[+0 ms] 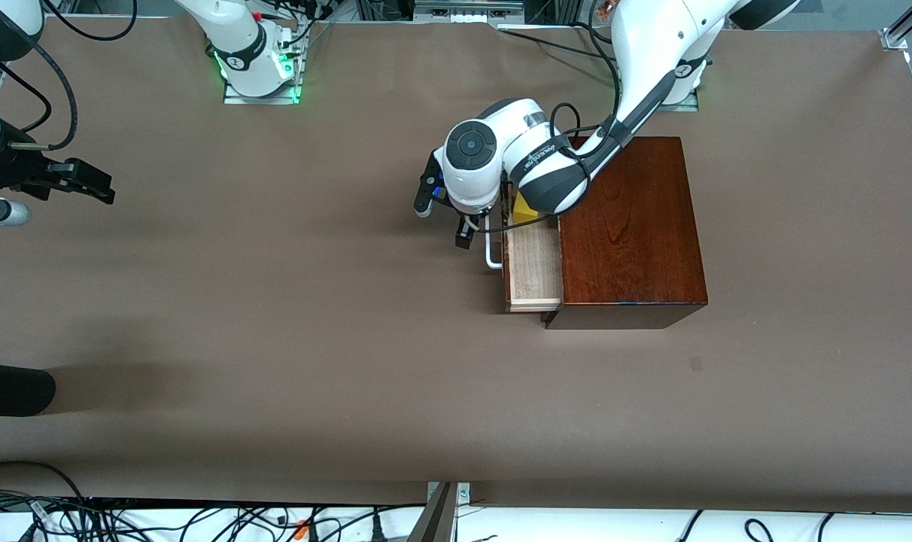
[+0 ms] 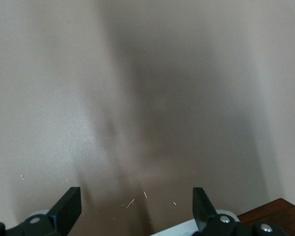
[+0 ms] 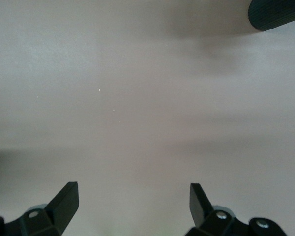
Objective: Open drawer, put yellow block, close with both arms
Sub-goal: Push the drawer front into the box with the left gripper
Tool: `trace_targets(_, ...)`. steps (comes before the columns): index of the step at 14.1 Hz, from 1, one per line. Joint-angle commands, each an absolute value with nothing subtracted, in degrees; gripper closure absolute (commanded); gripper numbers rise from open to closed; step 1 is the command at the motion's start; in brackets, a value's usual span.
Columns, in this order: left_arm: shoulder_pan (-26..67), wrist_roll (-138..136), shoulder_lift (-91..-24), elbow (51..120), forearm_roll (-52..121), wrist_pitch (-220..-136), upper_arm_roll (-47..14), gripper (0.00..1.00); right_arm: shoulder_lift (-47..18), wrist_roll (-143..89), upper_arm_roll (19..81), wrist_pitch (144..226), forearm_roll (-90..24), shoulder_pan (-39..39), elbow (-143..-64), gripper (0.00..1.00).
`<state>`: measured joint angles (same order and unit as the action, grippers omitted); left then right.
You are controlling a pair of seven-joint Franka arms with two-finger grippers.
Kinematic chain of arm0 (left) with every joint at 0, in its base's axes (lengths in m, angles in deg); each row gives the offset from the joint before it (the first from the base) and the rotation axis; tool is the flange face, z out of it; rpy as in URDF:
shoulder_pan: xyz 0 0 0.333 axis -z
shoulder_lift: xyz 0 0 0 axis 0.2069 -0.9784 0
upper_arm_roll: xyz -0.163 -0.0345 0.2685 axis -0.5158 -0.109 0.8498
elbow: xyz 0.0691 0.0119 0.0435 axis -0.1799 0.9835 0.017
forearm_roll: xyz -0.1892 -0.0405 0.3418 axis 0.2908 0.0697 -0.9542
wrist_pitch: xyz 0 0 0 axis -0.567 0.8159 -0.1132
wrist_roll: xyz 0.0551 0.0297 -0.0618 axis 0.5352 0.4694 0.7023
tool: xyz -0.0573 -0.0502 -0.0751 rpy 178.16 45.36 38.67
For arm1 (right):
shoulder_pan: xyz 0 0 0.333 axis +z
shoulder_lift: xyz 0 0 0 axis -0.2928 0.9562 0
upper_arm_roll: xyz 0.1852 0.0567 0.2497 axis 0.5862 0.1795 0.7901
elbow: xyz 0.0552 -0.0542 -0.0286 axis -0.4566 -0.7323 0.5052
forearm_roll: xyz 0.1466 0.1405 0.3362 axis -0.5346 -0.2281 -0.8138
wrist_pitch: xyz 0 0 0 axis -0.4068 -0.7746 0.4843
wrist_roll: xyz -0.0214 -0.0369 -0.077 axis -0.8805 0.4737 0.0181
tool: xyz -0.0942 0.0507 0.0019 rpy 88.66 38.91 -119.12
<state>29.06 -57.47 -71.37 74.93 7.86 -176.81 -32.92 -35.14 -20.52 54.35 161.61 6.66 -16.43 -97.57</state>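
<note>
The mahogany box (image 1: 629, 226) stands toward the left arm's end of the table. Its drawer (image 1: 535, 260) is pulled partly out, with the pale tray showing. The yellow block (image 1: 526, 212) lies in the tray, partly hidden under the left arm's wrist. My left gripper (image 1: 443, 220) is open and empty, low over the table just beside the white handle (image 1: 492, 254). The left wrist view shows the open left gripper (image 2: 136, 196) over bare table, with the handle (image 2: 187, 227) and a dark wood corner (image 2: 278, 211) at the edge. My right gripper (image 1: 80, 181) waits open and empty at the right arm's end, and its wrist view (image 3: 132, 191) shows mostly table.
A black rounded object (image 1: 12, 388) lies at the right arm's end of the table, nearer to the front camera, and also shows in the right wrist view (image 3: 278, 12). Cables run along the table's front edge (image 1: 200, 519). Brown table (image 1: 275, 301) stretches between the arms.
</note>
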Motion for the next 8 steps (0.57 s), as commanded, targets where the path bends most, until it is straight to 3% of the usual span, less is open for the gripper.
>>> trace_targets(1,28.8,-57.7,-70.8,75.2,6.6,-175.6,-32.3,0.00,-36.7,-21.1,55.4,161.8,5.5,-17.8,-98.3,0.00)
trace_targets(8,28.3,-57.6,-70.1,74.6,6.6,-169.8,-31.5,0.00,-36.4,-21.2,55.4,161.8,5.6,-17.6,-98.3,0.00)
